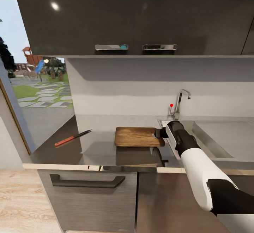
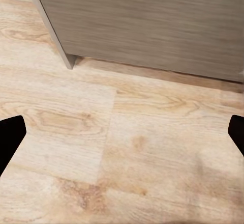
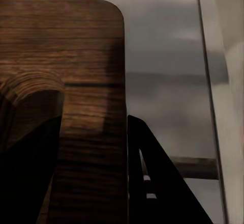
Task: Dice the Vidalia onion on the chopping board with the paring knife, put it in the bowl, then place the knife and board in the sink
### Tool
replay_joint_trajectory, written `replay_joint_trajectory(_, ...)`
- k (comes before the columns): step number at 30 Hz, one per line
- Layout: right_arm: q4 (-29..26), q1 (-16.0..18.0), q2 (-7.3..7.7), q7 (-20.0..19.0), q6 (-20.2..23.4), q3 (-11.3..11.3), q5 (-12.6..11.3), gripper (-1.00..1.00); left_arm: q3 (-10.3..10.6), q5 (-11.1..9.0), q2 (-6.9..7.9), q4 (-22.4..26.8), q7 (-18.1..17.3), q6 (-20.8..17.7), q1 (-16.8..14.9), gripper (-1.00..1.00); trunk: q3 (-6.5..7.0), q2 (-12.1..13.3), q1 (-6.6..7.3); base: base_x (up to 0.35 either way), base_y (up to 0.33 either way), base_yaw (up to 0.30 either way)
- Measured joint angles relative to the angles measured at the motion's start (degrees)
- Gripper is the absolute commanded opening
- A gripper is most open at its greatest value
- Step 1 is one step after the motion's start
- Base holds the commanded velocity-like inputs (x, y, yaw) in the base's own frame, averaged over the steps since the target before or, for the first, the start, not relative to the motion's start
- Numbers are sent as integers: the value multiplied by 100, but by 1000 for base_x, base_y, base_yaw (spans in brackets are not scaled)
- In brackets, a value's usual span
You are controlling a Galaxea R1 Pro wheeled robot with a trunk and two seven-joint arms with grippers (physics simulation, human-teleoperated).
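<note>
head: right gripper (image 1: 159,133) at chopping board (image 1: 137,136) edge nearest sink (image 1: 225,137); paring knife (image 1: 72,138) well clear on board's far side.
left wrist: left gripper (image 2: 122,135) spread wide, empty, over wood floor (image 2: 127,147).
right wrist: fingers (image 3: 152,183) straddled board (image 3: 61,81) end, apparently clamped.
step: likely board-to-sink; next needed lift, carry sinkward.
text: none legible.

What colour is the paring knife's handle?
Red, with a dark blade; the paring knife shows best in the head view.

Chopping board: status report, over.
Right gripper at chopping board edge, finger beside it. Left gripper open over floor. Knife apart on countertop.
</note>
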State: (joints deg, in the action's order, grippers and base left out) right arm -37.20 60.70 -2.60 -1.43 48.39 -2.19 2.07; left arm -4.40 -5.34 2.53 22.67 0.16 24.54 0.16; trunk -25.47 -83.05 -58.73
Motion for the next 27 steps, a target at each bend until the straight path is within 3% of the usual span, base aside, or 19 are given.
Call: replay_joint_trajectory(27, 26, 0, -13, 0, -257, -4, 3, -100, 0, 0, 0, 2, 0, 0, 0, 100, 0, 0, 0, 0, 0, 0)
